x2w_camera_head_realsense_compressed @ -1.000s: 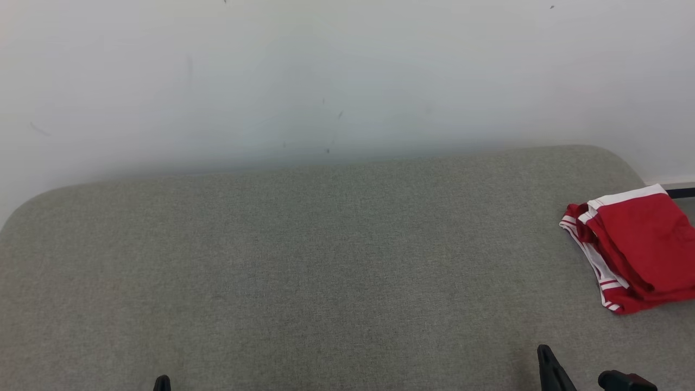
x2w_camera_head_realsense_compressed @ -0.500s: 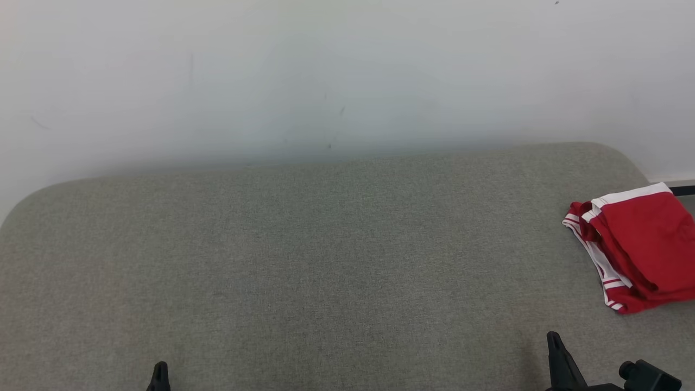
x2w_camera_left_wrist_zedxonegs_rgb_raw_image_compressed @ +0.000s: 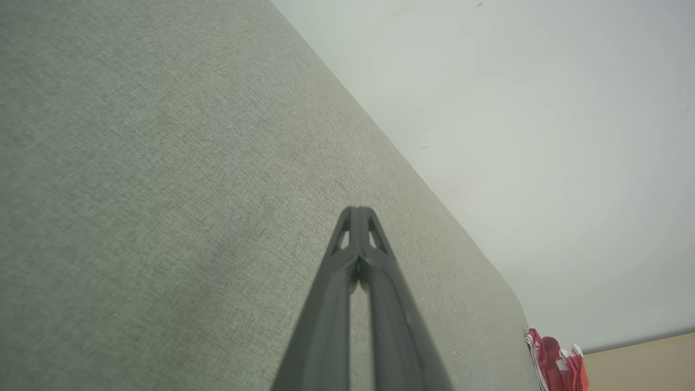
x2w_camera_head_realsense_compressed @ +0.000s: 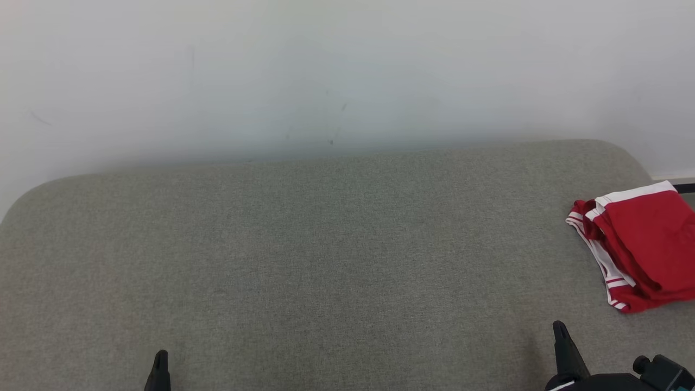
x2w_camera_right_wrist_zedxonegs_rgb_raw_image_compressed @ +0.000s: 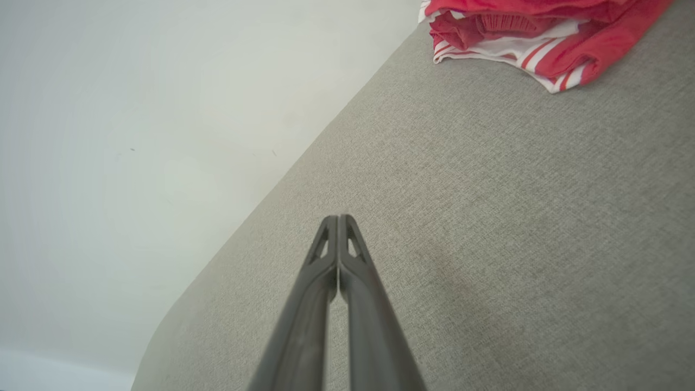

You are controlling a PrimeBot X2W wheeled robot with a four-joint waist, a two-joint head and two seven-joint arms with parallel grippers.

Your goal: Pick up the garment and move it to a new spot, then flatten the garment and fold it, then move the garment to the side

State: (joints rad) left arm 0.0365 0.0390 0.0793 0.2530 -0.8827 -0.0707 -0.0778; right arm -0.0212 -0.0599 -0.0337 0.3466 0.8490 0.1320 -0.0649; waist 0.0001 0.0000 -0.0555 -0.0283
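The garment (x2w_camera_head_realsense_compressed: 643,244) is red with white stripes and lies folded at the far right of the grey cushioned surface (x2w_camera_head_realsense_compressed: 326,260). It also shows at the top of the right wrist view as the garment (x2w_camera_right_wrist_zedxonegs_rgb_raw_image_compressed: 532,32), and small in the left wrist view as the garment (x2w_camera_left_wrist_zedxonegs_rgb_raw_image_compressed: 556,364). My right gripper (x2w_camera_head_realsense_compressed: 560,331) is shut and empty at the lower right, well short of the garment. At the lower left my left gripper (x2w_camera_head_realsense_compressed: 160,359) is shut with nothing in it. Both wrist views show the fingertips pressed together: left gripper (x2w_camera_left_wrist_zedxonegs_rgb_raw_image_compressed: 357,213), right gripper (x2w_camera_right_wrist_zedxonegs_rgb_raw_image_compressed: 337,220).
A plain white wall (x2w_camera_head_realsense_compressed: 326,70) rises behind the surface. The surface's rounded right corner (x2w_camera_head_realsense_compressed: 619,152) lies just behind the garment, and a dark bar (x2w_camera_head_realsense_compressed: 684,188) shows at the right edge.
Both grippers have risen slightly further into the head view. The whole picture has shifted a little, so the camera moved. The garment lies where it was.
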